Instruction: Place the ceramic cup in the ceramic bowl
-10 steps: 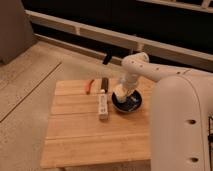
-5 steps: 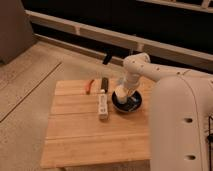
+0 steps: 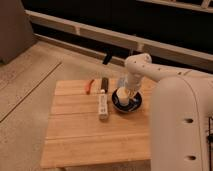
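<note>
The dark blue-black ceramic bowl [image 3: 135, 105] sits on the right side of the wooden table [image 3: 90, 130]. The cream-white ceramic cup [image 3: 123, 98] is inside the bowl's outline, toward its left. My gripper [image 3: 126, 89] comes down from the white arm just right of the cup. I cannot tell whether the cup rests on the bowl's bottom or hangs just above it.
A long white rectangular bar [image 3: 103, 106] lies left of the bowl. A dark rectangular block [image 3: 104, 82] and a small red-orange item [image 3: 90, 85] lie near the table's far edge. My white arm and body [image 3: 180, 120] fill the right side.
The arm has shifted only slightly; the gripper stays beside the cup at the bowl. Nothing else on the table has moved.
</note>
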Robot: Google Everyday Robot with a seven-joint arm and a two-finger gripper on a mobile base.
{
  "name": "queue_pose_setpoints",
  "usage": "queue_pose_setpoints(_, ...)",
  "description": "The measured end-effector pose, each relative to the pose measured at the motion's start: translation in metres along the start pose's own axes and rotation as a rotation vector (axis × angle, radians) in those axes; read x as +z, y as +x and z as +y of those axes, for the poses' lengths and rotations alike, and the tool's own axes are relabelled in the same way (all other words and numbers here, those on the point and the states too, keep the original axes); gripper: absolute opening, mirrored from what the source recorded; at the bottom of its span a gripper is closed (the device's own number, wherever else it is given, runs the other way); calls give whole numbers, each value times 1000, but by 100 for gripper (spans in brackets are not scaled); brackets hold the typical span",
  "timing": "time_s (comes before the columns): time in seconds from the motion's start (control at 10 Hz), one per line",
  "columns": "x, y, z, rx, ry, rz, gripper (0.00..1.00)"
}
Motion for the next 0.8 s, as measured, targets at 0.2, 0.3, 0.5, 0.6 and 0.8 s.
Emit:
queue_pose_setpoints(0.2,-8,-4,9,-11,-32,-20,80)
queue_pose_setpoints(0.3,-14,-5,13,-17,-53,-33,80)
queue_pose_setpoints(0.5,-32,-6,21,-26,-110,-76,80)
queue_pose_setpoints(0.6,-42,-7,24,-32,-130,-98,80)
queue_pose_setpoints(0.8,-71,-9,34,-66,-169,-165,80)
